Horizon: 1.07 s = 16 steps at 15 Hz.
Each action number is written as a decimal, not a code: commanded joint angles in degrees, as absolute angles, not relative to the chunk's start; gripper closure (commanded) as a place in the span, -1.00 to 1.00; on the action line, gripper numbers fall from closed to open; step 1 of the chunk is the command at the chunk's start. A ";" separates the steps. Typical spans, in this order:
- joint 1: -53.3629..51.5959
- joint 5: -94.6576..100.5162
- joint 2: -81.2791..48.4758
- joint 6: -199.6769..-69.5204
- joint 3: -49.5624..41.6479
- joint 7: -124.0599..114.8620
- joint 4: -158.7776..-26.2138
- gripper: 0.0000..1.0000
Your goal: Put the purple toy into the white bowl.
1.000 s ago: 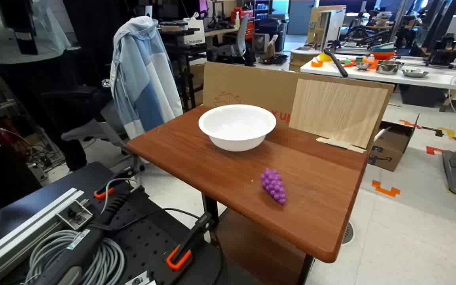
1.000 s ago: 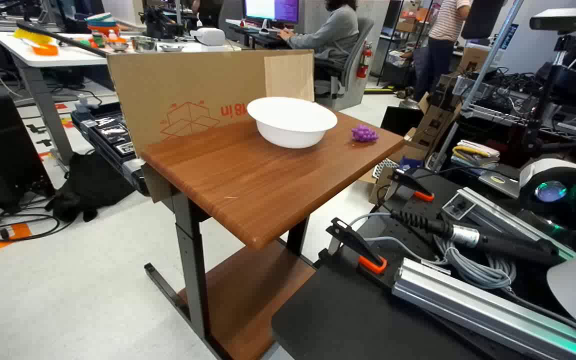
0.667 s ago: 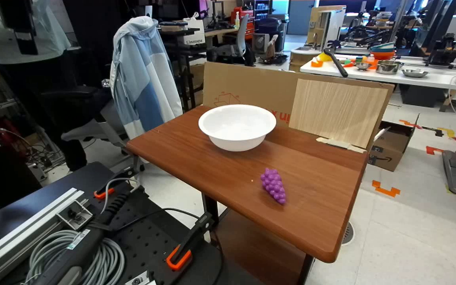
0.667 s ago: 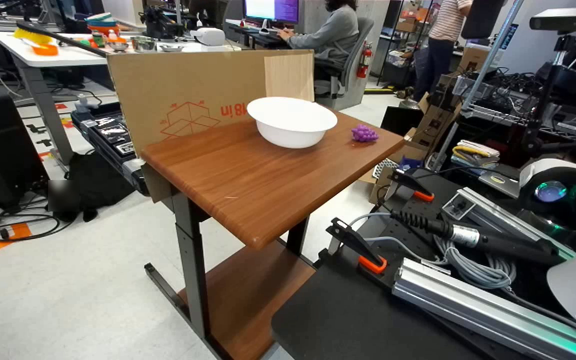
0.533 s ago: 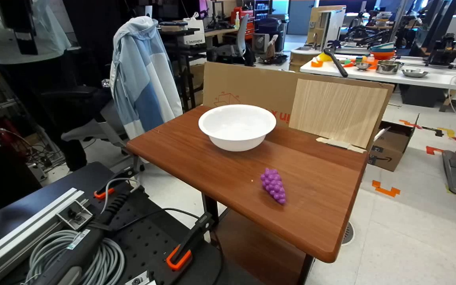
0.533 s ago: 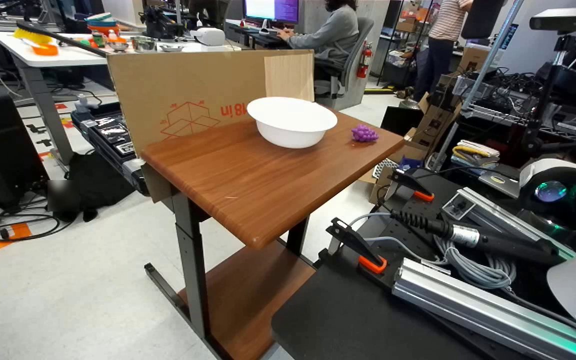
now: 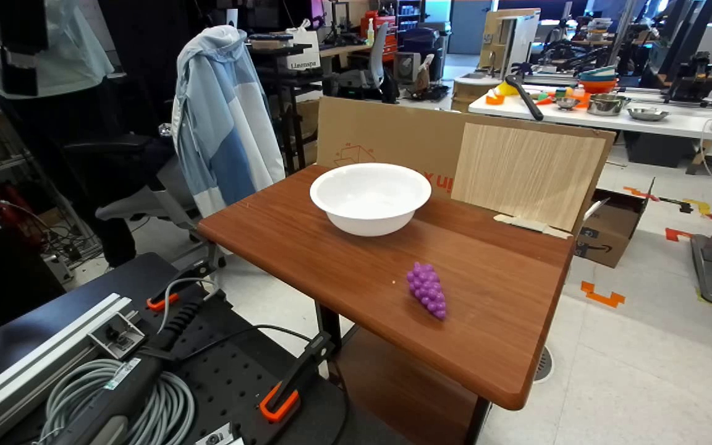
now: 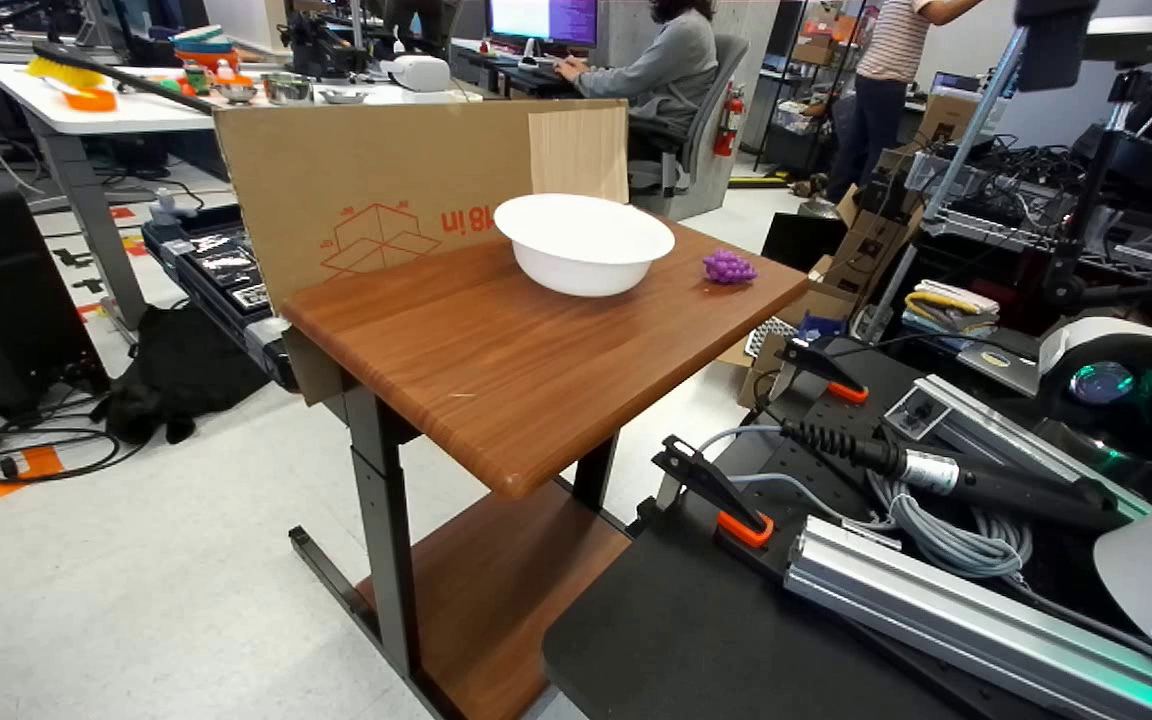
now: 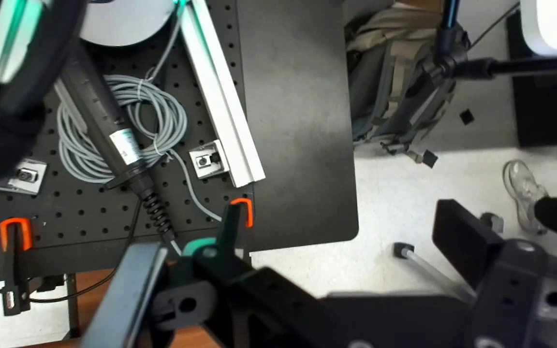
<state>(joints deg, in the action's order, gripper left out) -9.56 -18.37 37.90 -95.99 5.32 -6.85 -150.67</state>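
The purple toy (image 7: 427, 290) lies on the brown wooden table, near its front edge. It also shows in an exterior view (image 8: 729, 267), to the right of the bowl. The white bowl (image 7: 371, 224) stands upright on the table, apart from the toy. It shows in an exterior view (image 8: 586, 275) too; its inside holds nothing that I can see. In the wrist view my gripper (image 9: 341, 222) is open, its fingers wide apart with nothing between them. A dark part of it shows high at the top left of an exterior view (image 7: 13, 46), far from toy and bowl. Neither shows in the wrist view.
The wooden table (image 8: 496, 360) has a cardboard panel (image 8: 376, 180) standing along its back edge. Beside the table is a black bench (image 9: 302, 121) with orange-tipped clamps (image 7: 282, 402), coiled grey cable (image 7: 170, 402) and a metal rail (image 9: 225, 106). The gripper hangs over this bench side.
The dark gripper part has shifted outward, away from the table, in both exterior views. The toy and the bowl have not moved.
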 commanded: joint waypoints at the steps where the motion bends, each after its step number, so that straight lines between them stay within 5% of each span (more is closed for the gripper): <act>1: -7.35 -11.71 35.98 -88.61 -0.18 7.22 -147.85 -1.00; 16: -8.40 2.24 32.99 -85.67 -1.99 25.97 -146.43 -1.00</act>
